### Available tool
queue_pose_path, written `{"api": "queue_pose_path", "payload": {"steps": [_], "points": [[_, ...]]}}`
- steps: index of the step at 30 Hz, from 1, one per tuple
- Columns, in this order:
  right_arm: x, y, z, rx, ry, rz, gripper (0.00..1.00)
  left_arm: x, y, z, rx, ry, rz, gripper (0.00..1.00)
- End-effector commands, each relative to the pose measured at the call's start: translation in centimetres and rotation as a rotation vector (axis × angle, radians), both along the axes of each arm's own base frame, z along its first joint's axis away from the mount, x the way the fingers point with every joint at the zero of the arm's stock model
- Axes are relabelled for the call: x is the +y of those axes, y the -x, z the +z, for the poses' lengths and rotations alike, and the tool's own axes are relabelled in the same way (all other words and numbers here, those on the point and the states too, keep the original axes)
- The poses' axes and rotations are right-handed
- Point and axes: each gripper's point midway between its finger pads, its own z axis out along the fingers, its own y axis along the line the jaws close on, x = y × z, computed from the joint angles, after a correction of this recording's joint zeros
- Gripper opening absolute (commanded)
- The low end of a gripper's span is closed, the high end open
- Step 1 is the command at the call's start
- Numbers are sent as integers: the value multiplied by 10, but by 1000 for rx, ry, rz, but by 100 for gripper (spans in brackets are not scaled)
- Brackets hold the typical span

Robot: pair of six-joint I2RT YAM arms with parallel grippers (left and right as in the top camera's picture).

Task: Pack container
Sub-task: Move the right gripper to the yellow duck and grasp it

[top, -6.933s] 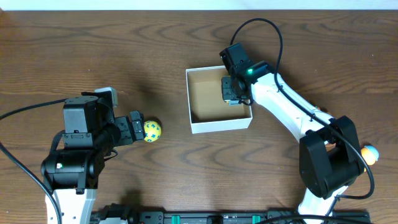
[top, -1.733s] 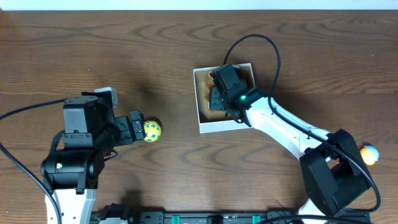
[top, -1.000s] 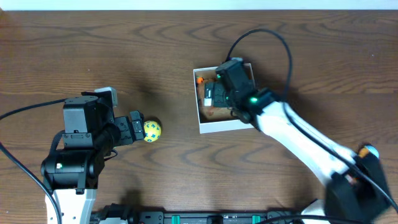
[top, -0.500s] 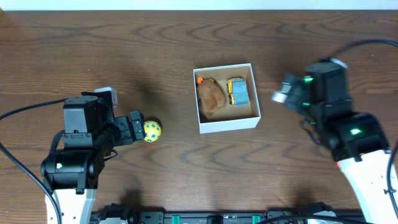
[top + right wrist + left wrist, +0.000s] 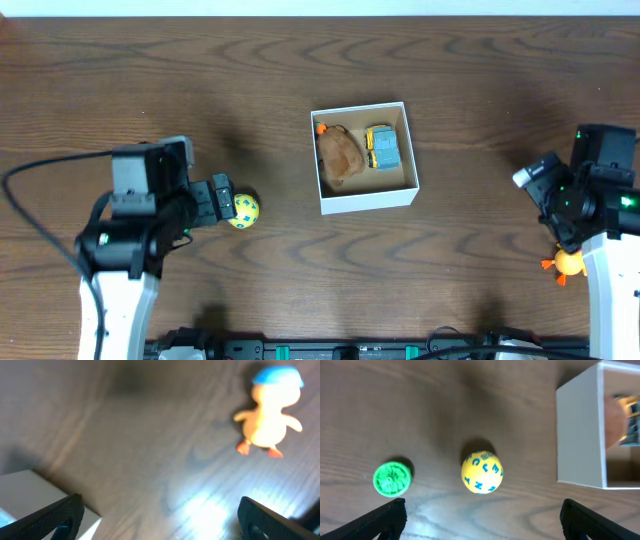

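Left pincer stands wide and empty, the ball just ahead of it. Closing off-centre could send the ball rolling across the table. Right pincer, also wide and empty, has the duck off to one side, so a straight reach could miss it. The box sits mid-table. Count:
- one box
- two things inside it: brown toy, car
- three things outside it: ball, duck, green disc

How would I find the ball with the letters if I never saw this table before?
Start at the white box in the middle of the brown table, then look to its left, just in front of the left arm's open claw. The ball lies there on the bare wood. It is yellow with blue letters, while the small round toy near it is plain green.
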Motion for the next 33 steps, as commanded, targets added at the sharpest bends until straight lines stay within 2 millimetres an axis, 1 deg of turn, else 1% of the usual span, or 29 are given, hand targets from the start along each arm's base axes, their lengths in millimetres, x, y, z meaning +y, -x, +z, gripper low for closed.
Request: {"api": "queue_pose_path", "payload": {"steps": [1, 4, 7, 11, 15, 19, 22, 25, 30, 33], "points": [[-2, 16, -28, 61, -61, -56, 99, -1, -5, -11, 64, 29, 33, 98], [-9, 26, -53, 90, -99, -107, 99, 0, -7, -20, 103, 29, 35, 98], [-21, 34, -67, 100, -107, -167, 99, 0, -8, -23, 113, 29, 35, 98], [-42, 38, -73, 107, -91, -184, 99, 0, -8, -22, 111, 29, 35, 98], [-63, 52, -82, 135, -122, -283, 99, 0, -8, -22, 111, 29, 35, 98], [-85, 68, -99, 190, -168, -356, 99, 0, -8, -22, 111, 29, 35, 98], [-99, 79, -117, 245, -201, -383, 99, 0, -8, -22, 111, 29, 35, 98], [-107, 83, -134, 284, -224, -376, 99, 0, -8, -22, 111, 29, 35, 98], [-113, 79, -161, 328, -245, -329, 99, 0, -8, -22, 111, 29, 35, 98], [-115, 77, -169, 337, -250, -322, 99, 0, -7, -22, 112, 29, 35, 98]]}}
